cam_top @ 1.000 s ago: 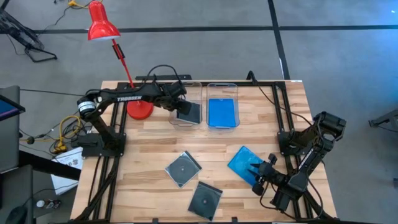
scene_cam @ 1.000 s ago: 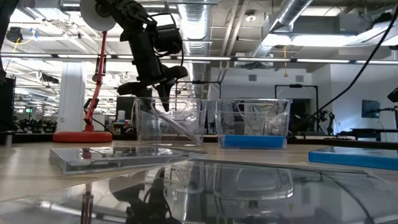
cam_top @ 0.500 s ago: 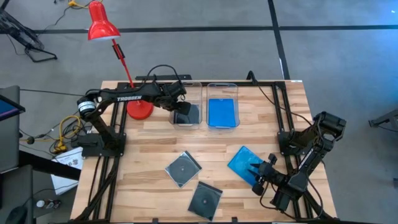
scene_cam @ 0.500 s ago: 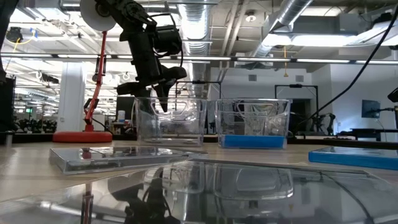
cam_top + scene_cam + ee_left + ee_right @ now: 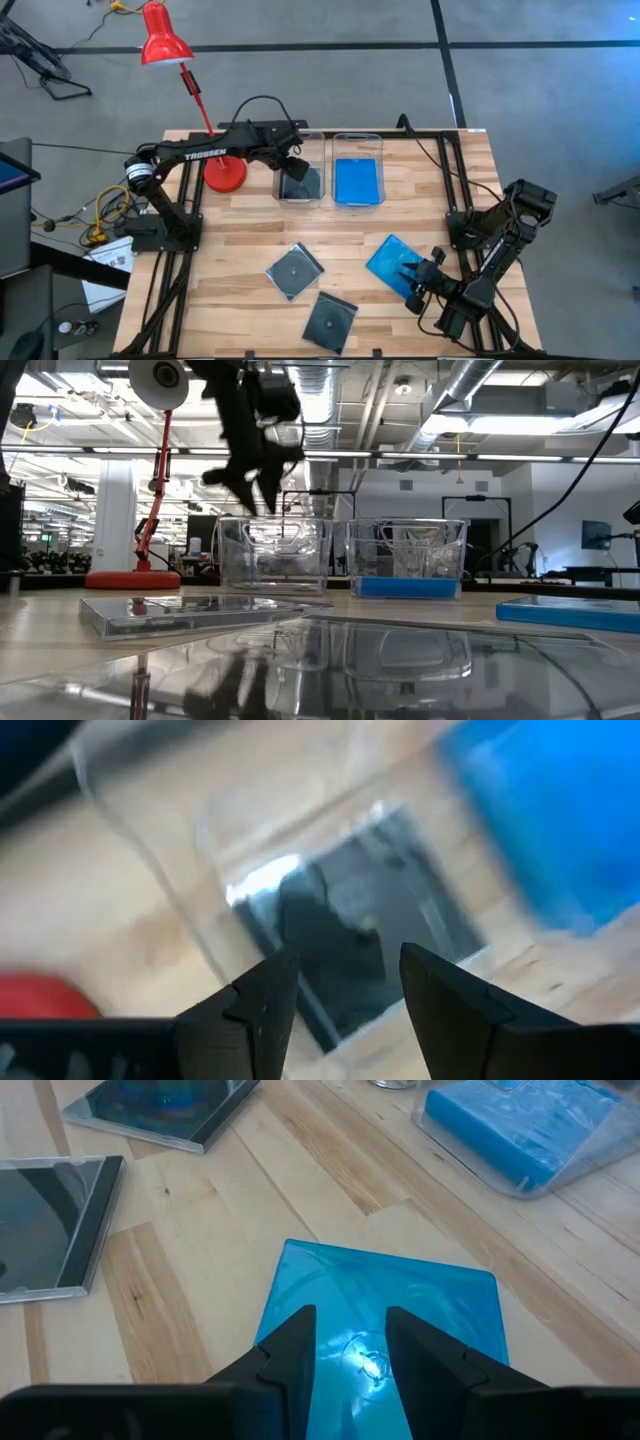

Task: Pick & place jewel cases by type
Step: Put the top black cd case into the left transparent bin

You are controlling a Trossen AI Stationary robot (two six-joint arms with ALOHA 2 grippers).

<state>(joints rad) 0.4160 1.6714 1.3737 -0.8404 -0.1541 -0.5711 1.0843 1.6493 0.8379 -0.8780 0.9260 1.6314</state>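
High view: wooden table on grey floor; left end effector empty, parted; right end effector parted over blue case.

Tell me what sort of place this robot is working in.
Probably an industrial lab or workshop: exposed ceiling ducts and strip lights overhead, a bare grey floor around the wooden table, and a red desk lamp standing beside the rig.

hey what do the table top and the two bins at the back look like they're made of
Table top: apparently pale wood planks with a matte finish; grain and seams show.
Left bin and right bin: likely clear glossy plastic; the room behind shows through their walls, which catch glints.
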